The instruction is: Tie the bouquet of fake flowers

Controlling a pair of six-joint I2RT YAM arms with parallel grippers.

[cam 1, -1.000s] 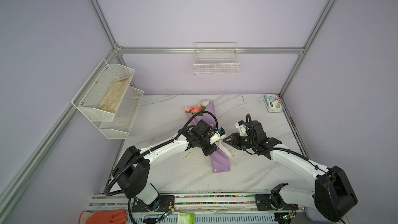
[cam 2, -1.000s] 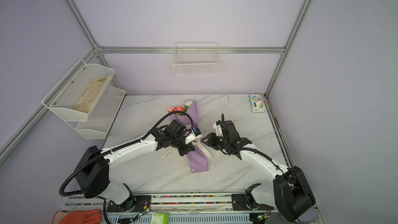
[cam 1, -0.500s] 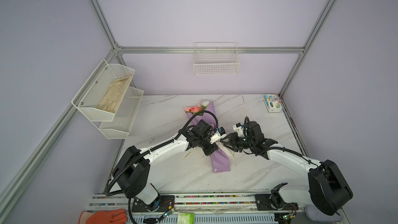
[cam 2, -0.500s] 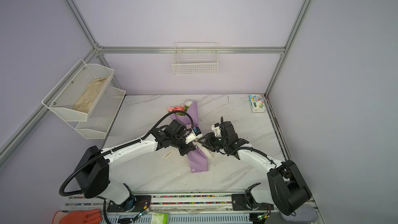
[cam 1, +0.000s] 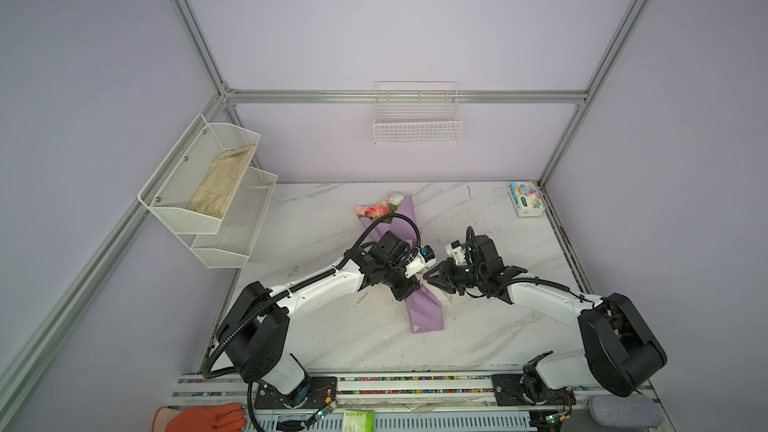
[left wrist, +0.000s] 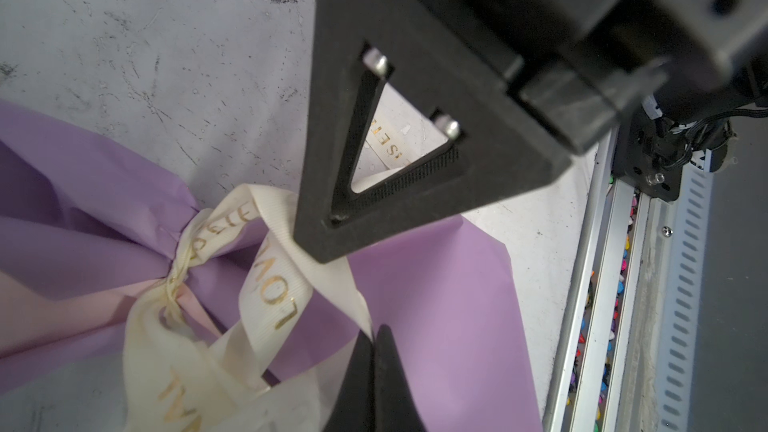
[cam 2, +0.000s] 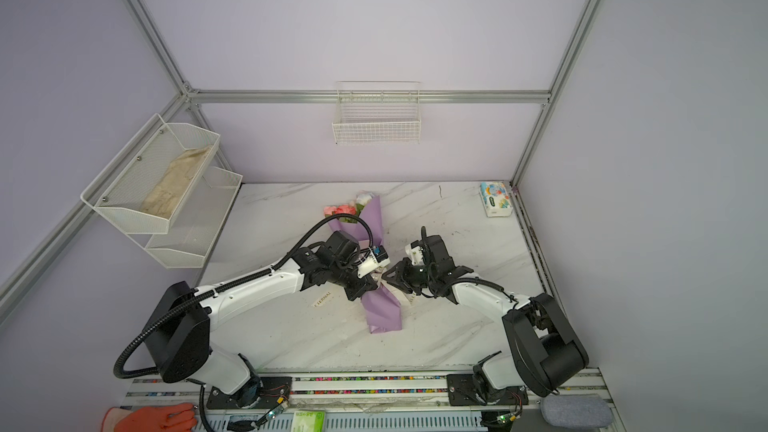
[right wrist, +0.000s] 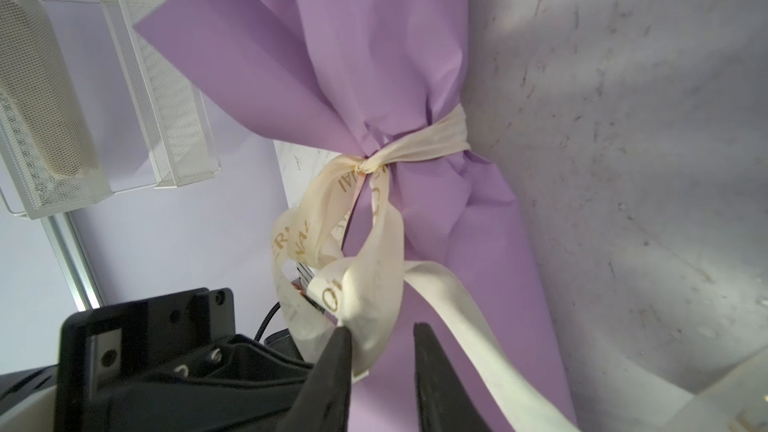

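Pinching a ribbon point(left wrist: 270, 284) strand tight, the left gripper point(left wrist: 373, 347) sits at 9 o'clock of the knot point(right wrist: 368, 166). The right gripper point(right wrist: 382, 347), at 3 o'clock, straddles a loop point(right wrist: 365, 280), jaws apart. The bouquet point(cam 1: 424, 311) lies on the table point(cam 1: 332, 338), blooms toward 12 o'clock, with 1 knot tied. Next, probably: clamp that loop and pull.

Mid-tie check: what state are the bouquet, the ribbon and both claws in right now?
Bouquet of fake flowers in lilac paper: lying flat on the marble table, cinched partway along.
Cream gold-lettered ribbon: wrapped around the paper, one knot pulled tight, loops beyond it loose.
Left claw: shut, pinching a ribbon strand.
Right claw: open, a ribbon loop inside its parted jaws.
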